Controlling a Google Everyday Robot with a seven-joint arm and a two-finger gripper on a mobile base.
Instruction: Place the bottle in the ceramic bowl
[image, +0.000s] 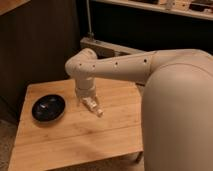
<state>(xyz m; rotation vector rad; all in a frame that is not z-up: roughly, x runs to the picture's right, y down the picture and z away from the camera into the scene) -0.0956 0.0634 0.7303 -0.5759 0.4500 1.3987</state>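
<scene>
The ceramic bowl (48, 108) is shallow, round and glossy black, and sits on the left part of the wooden table (75, 135). The bottle (94, 107) is small, clear-whitish and tilted, just below the arm's wrist near the table's middle. My gripper (88, 103) hangs from the cream arm that reaches in from the right and is well above the bottle's height, to the right of the bowl. The wrist hides much of the gripper.
The arm's large cream body (177, 115) fills the right side and covers the table's right edge. A dark wall and a shelf (160, 7) stand behind the table. A metal frame (102, 46) is behind the arm.
</scene>
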